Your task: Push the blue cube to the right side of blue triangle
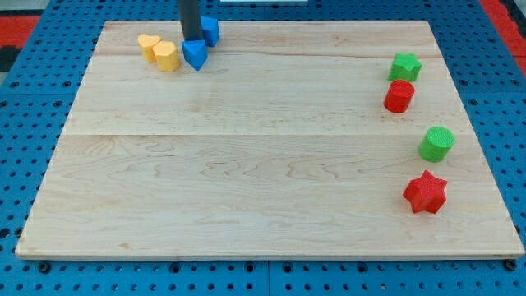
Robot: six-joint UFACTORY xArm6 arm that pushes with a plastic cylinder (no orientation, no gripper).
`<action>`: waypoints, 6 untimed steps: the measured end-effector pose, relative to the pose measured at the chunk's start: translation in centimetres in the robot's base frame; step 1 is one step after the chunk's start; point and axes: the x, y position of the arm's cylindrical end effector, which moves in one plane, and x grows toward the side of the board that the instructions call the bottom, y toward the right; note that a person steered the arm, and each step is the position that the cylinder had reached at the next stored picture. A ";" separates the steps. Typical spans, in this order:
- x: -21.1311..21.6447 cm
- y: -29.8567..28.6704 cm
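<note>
The blue cube (211,30) sits near the view's top left of the wooden board, partly hidden behind my rod. The blue triangle (195,54) lies just below and left of it, touching or nearly touching. My tip (191,40) comes down between them, right at the triangle's upper edge and at the cube's left side. The cube is up and to the right of the triangle.
Two yellow blocks (159,51) lie left of the triangle, close together. On the view's right stand a green star (404,67), a red cylinder (399,96), a green cylinder (436,144) and a red star (426,193). The board (263,164) rests on a blue pegboard.
</note>
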 end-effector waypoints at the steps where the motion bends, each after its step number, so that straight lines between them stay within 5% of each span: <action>1: -3.0 -3.7; 2: -4.6 -1.2; 4: 1.0 11.1; 6: 1.3 19.9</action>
